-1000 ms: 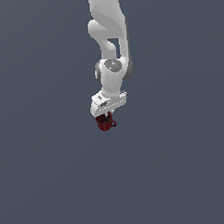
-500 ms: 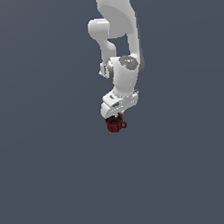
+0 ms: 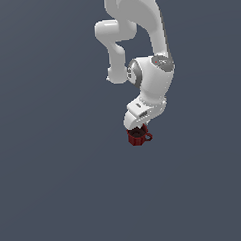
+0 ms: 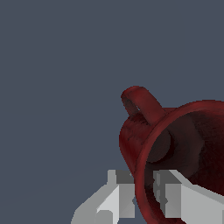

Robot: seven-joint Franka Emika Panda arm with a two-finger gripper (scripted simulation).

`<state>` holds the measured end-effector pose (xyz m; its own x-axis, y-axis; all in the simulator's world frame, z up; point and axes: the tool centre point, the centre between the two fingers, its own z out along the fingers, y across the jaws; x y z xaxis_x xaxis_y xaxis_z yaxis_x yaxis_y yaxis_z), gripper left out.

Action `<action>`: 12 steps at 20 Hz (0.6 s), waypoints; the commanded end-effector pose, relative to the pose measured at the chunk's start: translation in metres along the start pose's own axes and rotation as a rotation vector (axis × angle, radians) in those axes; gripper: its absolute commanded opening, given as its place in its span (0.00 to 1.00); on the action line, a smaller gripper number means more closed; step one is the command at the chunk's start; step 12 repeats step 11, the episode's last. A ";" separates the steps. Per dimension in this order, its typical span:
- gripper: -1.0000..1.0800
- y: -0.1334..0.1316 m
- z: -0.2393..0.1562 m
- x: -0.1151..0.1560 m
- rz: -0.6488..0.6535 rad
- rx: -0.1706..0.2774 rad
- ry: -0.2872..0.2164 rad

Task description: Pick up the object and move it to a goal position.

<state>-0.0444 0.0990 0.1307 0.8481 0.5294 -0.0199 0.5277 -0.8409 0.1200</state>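
A small dark red mug (image 3: 138, 136) with a dark inside and a loop handle hangs just under the white robot hand in the exterior view, its handle toward that view's right. In the wrist view the mug (image 4: 175, 144) fills much of the picture, with its handle (image 4: 141, 104) sticking out. My gripper (image 4: 144, 192) is shut on the mug's rim: one finger (image 4: 117, 194) lies outside the wall and the other finger (image 4: 175, 197) lies inside it. In the exterior view the hand hides the fingers.
The white arm (image 3: 149, 66) comes down from above in the exterior view. A plain dark grey surface (image 3: 55, 171) lies all around, with no other object in sight.
The arm has moved toward the exterior view's right and slightly lower, carrying the mug along. The grip on the mug is unchanged.
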 end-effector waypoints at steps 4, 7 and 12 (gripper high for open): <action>0.00 -0.005 -0.009 0.016 0.002 -0.002 0.002; 0.00 -0.006 -0.010 0.018 0.002 -0.002 0.002; 0.00 -0.004 -0.008 0.016 0.001 -0.002 0.001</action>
